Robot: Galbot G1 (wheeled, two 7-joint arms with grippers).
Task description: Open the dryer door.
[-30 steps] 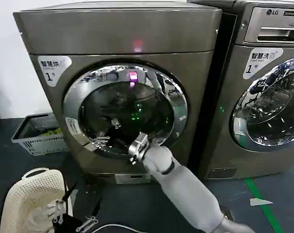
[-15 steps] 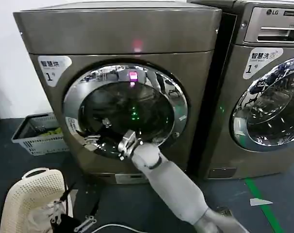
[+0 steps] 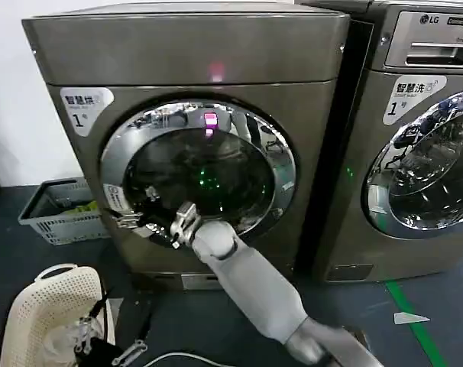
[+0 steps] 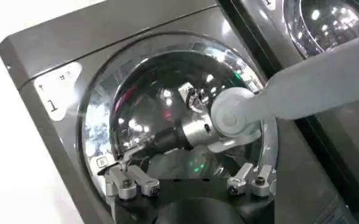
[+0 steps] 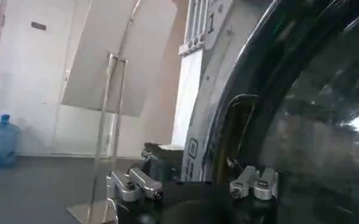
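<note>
My right gripper (image 3: pixel 132 222), metal fingers spread wide w/ nothing held, sat at lower left of the dryer door (image 3: pixel 199 170), tips against its shiny chrome ring. Door was round, dark tinted glass centre, shut flush in the grey-brown metal front, frame centre. Left gripper (image 4: pixel 190 182), fingers apart, hung low in frame facing the door.

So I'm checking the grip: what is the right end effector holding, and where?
Nothing yet: the open right end effector sits at the dryer door ring's lower-left edge.
</note>
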